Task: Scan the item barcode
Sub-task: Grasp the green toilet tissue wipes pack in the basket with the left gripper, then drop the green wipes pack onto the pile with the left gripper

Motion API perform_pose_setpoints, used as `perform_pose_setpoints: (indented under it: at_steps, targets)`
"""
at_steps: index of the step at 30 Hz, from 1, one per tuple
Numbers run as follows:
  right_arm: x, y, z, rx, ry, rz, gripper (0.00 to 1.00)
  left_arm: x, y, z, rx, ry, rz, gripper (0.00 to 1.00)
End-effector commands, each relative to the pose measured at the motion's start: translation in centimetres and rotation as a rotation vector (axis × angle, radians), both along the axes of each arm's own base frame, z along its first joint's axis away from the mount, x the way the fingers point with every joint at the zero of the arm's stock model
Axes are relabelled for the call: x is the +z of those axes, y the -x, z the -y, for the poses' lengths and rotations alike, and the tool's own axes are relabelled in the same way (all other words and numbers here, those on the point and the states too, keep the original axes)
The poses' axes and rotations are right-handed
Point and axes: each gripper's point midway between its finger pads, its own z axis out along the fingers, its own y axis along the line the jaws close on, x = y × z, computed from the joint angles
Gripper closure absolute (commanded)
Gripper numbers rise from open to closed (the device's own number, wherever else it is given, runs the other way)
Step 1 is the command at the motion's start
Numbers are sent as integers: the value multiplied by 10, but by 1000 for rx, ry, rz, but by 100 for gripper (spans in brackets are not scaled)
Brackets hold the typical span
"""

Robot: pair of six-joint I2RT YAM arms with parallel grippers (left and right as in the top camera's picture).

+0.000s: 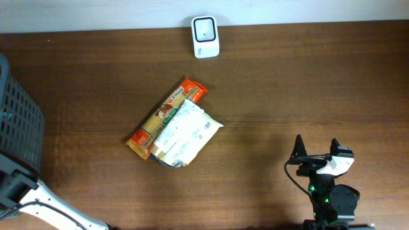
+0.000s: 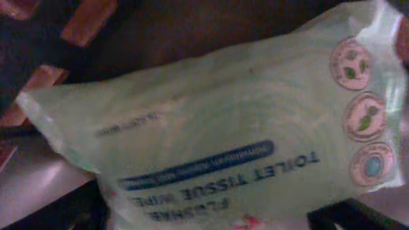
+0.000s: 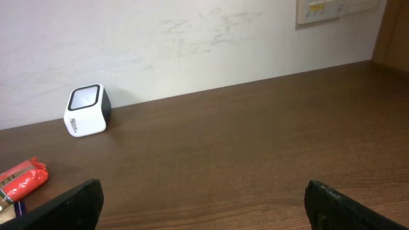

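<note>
Right gripper [image 3: 203,191]: released, fingers wide apart with nothing between them, well above the wooden table [image 1: 287,96].
Left gripper: fingers not clearly seen; wide apart; cannot tell whether starting to close.
Toilet tissue wipes pack [image 2: 217,128]: pale green, blurred, fills the left wrist view.
Orange packet [image 1: 156,121]: mid-table, lying diagonally.
White pack [image 1: 188,131]: overlapping the orange packet.
Barcode scanner [image 1: 205,36]: far edge, well apart from both packets.
Basket [image 1: 19,121]: left edge.

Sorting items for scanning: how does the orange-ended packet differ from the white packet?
The orange-ended packet is long and narrow, yellow between orange ends; the white packet is broader and mostly white. The white packet lies partly on top of the orange-ended packet. Both lie flat on the table, slanted alike.
</note>
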Motion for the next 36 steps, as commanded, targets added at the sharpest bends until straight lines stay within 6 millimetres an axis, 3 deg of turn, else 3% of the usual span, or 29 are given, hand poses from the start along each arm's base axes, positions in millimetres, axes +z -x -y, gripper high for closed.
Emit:
perform_pose_setpoints:
  at_steps: [1, 2, 4, 7, 9, 11, 12, 14, 18, 20, 22, 23, 25, 27, 28, 30, 32, 36]
  targets:
    - [-3, 0, 3, -14, 8, -4, 1, -63, 11, 12, -7, 85, -93, 53]
    - [-3, 0, 3, -15, 8, -4, 1, -63, 12, 13, -7, 88, -95, 100]
    - [-3, 0, 3, -14, 8, -4, 1, -54, 12, 19, -13, 110, -85, 100]
    - [-3, 0, 3, -14, 8, -4, 1, -12, -3, 29, -40, 135, 23, 100]
    - [-3, 0, 3, -14, 8, -4, 1, 38, -19, 38, -38, 151, 159, 100]
    - [-3, 0, 3, -14, 8, -4, 1, 114, -36, 59, -98, 167, 346, 100]
    - [-3, 0, 3, -14, 8, -4, 1, 144, -38, 67, -101, 165, 407, 100]
    - [-3, 0, 3, -14, 8, -4, 1, 227, -32, 92, -149, 108, 533, 100]
    - [-3, 0, 3, -14, 8, -4, 1, 316, -1, 130, -185, -9, 615, 100]
    - [-3, 0, 3, -14, 8, -4, 1, 372, 17, 170, -245, -77, 693, 100]
    - [-3, 0, 3, -14, 8, -4, 1, 387, 21, 212, -307, -55, 696, 100]
    - [-3, 0, 3, -14, 8, -4, 2, 383, 18, 233, -358, -27, 671, 100]
    - [-3, 0, 3, -14, 8, -4, 1, 355, 5, 289, -512, 67, 563, 100]
    - [-3, 0, 3, -14, 8, -4, 2, 300, -10, 356, -680, 195, 394, 100]
    - [-3, 0, 3, -14, 8, -4, 1, 263, -18, 395, -766, 264, 308, 100]
    - [-3, 0, 3, -14, 8, -4, 1, 212, -22, 435, -860, 301, 198, 100]
    - [-3, 0, 3, -14, 8, -4, 1, 137, -22, 481, -972, 296, 62, 100]
    - [-3, 0, 3, -14, 8, -4, 1, 48, -21, 529, -1101, 246, -57, 100]
